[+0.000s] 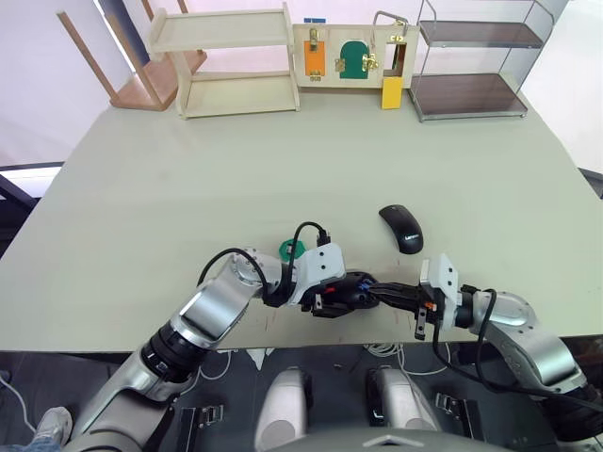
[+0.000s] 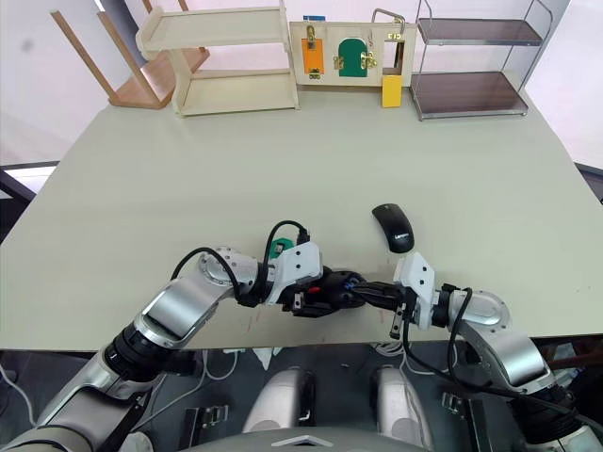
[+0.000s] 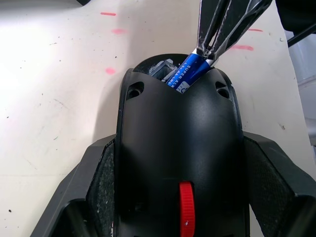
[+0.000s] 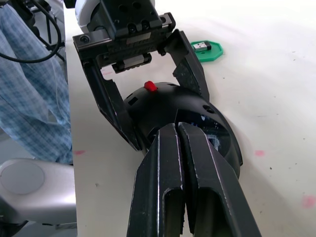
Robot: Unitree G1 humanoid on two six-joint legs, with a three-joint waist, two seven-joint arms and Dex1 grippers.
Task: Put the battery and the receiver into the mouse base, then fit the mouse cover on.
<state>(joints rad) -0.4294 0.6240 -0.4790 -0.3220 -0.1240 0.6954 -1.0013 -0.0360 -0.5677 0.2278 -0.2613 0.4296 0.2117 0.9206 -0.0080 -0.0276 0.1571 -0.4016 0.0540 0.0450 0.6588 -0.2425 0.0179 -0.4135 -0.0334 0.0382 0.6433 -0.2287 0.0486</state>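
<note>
The black mouse base point(image 3: 177, 133) with its red scroll wheel point(image 3: 186, 212) sits near the table's front edge, and my left gripper point(image 1: 344, 294) is shut on its two sides. The blue battery point(image 3: 187, 74) slants into the open bay at the base's rear end. My right gripper point(image 3: 205, 52) is shut empty, its tips against the battery's upper end, reaching in from the right. The glossy black mouse cover point(image 1: 401, 228) lies on the table a little behind and to the right. The tiny receiver point(image 4: 201, 46) rests on a green octagonal disc point(image 4: 207, 50) just behind my left gripper.
A wooden shelf point(image 1: 231, 61), a board with latches point(image 1: 353, 55), a metal rack point(image 1: 471, 61) and a tipped wooden stool point(image 1: 141, 66) line the far edge. The table's front edge point(image 1: 283, 344) runs just below both grippers. A person's checked blue clothing point(image 4: 29, 84) shows beside the table.
</note>
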